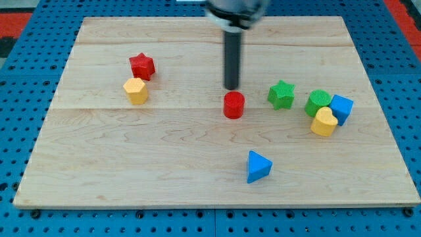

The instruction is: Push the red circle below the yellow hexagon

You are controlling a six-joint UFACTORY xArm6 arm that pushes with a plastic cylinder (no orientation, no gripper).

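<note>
Wooden board on a blue pegboard. No pincer on this rig, so nothing's apart or clamped: my tip sits just above the red circle. Yellow hexagon is well left of that circle, red star touching it.

Partly hidden: green block behind yellow block and blue block; blurred arm housing cut off at the view's top.

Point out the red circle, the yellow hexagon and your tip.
red circle (233, 105), camera view, its top face
yellow hexagon (135, 90), camera view, its top face
my tip (232, 87), camera view, the rod's lower end
</note>
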